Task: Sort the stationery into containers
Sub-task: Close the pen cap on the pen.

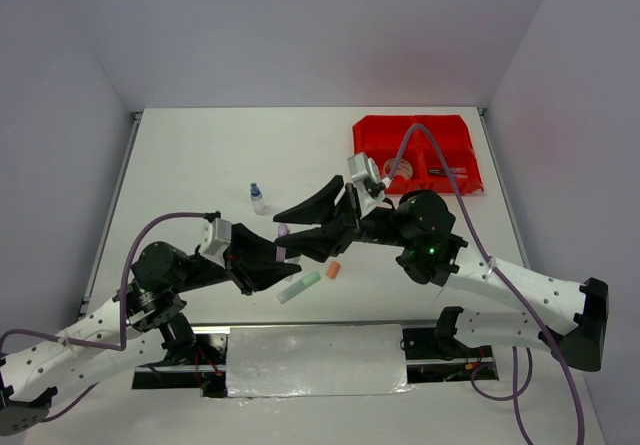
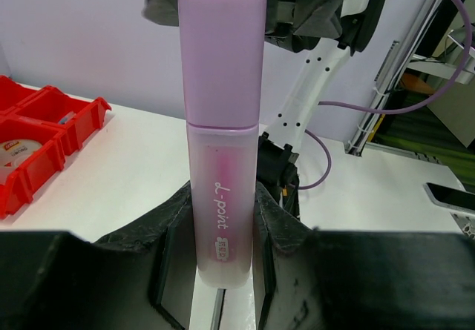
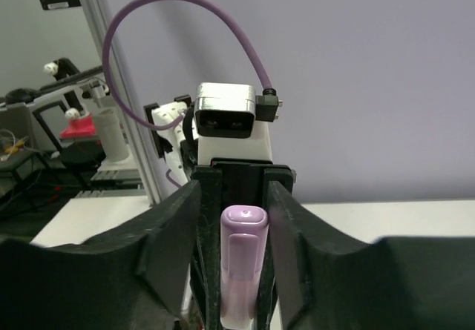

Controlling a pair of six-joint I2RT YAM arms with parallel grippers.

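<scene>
Clamping pink highlighter (image 2: pixel 223 159) — left tool (image 2: pixel 223 222) — obscured overhead.

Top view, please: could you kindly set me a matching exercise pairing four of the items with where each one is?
Items:
1 pink highlighter
2 green highlighter
3 tape roll
4 bottle

Places:
A in a red bin
B lying flat on the table
C standing upright on the table
D gripped by the left gripper

Pairs: 1-D, 2-B, 3-A, 4-C
</scene>
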